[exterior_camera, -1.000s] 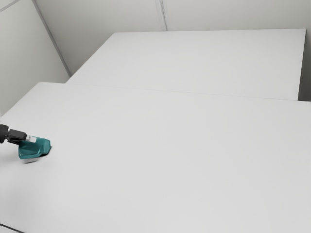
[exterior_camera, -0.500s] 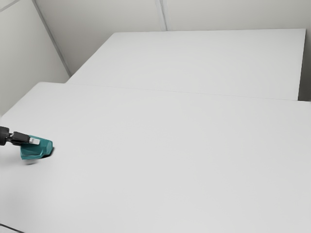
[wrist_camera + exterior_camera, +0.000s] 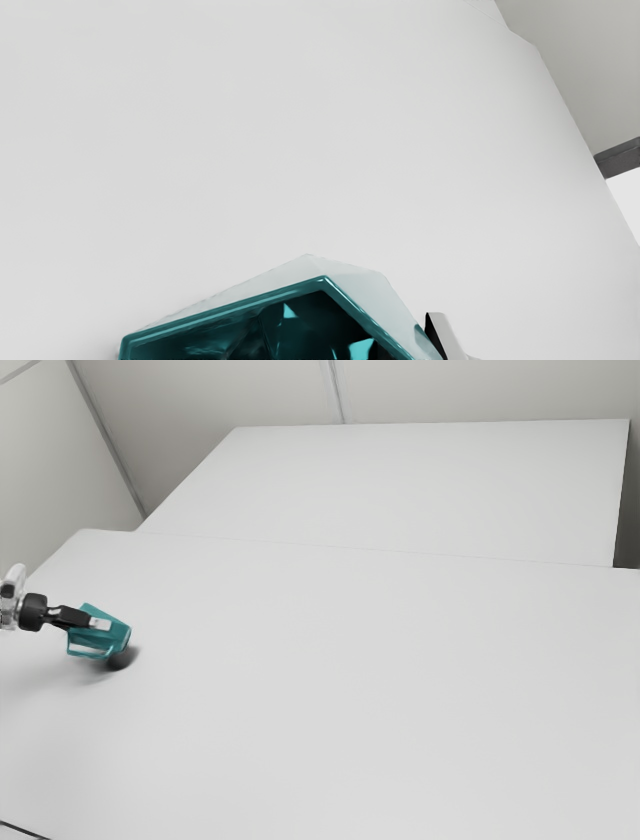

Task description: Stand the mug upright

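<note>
"Where was the mug [image 3: 116, 637]?"

"It was tipped, just over the worktop [image 3: 350, 680], near the exterior view's left edge. A dark shadow [image 3: 122, 658] lay under it. The hand [image 3: 100, 624] seemed to be holding it, and a finger [image 3: 448, 336] was right beside it"

"What could have gone wrong?"

"It could have slipped and spun, if the grip was weak (those slanty sides looked hard to pinch!). If the hand let go too high or too crooked, the mug could have flopped over. The rim [image 3: 225, 310] could have bumped down first, too, if the hand turned it too little"

"Any words or brand names?"

"None that I could read"
</note>
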Controlling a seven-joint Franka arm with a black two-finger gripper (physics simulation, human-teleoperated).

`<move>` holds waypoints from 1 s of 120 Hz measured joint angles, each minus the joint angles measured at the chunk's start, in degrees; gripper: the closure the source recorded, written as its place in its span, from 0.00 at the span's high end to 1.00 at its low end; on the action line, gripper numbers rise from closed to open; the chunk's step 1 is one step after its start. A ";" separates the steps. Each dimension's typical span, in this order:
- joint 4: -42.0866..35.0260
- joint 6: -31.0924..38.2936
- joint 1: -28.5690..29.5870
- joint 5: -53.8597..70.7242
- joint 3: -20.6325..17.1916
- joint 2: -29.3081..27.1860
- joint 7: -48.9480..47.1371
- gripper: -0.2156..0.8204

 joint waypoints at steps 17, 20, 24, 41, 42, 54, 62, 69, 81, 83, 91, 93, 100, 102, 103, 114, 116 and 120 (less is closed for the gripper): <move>0.05 2.49 -2.78 0.37 -4.00 -3.79 -0.90 0.07; 0.02 3.31 -3.19 0.77 -5.12 -4.65 -1.16 0.07; -0.01 4.58 -3.75 1.55 -6.87 -5.77 -1.55 0.07; -1.29 11.66 -5.60 7.85 -15.14 -10.44 -3.72 0.07; -1.58 12.13 -5.69 8.38 -15.58 -10.79 -3.89 0.07; -5.62 17.33 -7.70 15.05 -19.07 -14.95 -6.31 0.07; -9.57 20.51 -9.12 20.59 -21.13 -18.87 -8.55 0.07; -12.99 23.13 -10.99 25.30 -22.30 -21.77 -10.71 0.07; -18.85 27.87 -14.09 32.37 -23.25 -24.58 -14.53 0.06; -19.88 28.68 -14.33 33.54 -23.53 -24.93 -15.17 0.06; -23.36 31.98 -14.95 37.66 -24.79 -25.87 -17.66 0.06; -24.09 32.77 -15.04 38.57 -25.11 -26.03 -18.26 0.06; -25.88 35.21 -15.24 42.30 -26.40 -26.65 -20.53 0.05; -26.25 35.85 -15.19 43.54 -26.88 -26.83 -21.22 0.05; -26.46 36.19 -15.15 44.18 -27.14 -26.96 -21.56 0.05; -28.78 39.64 -15.12 51.06 -29.81 -28.60 -25.42 0.05; -29.21 40.23 -15.27 52.10 -30.15 -28.85 -26.11 0.04; -30.45 41.52 -15.59 53.85 -30.79 -29.42 -27.46 0.04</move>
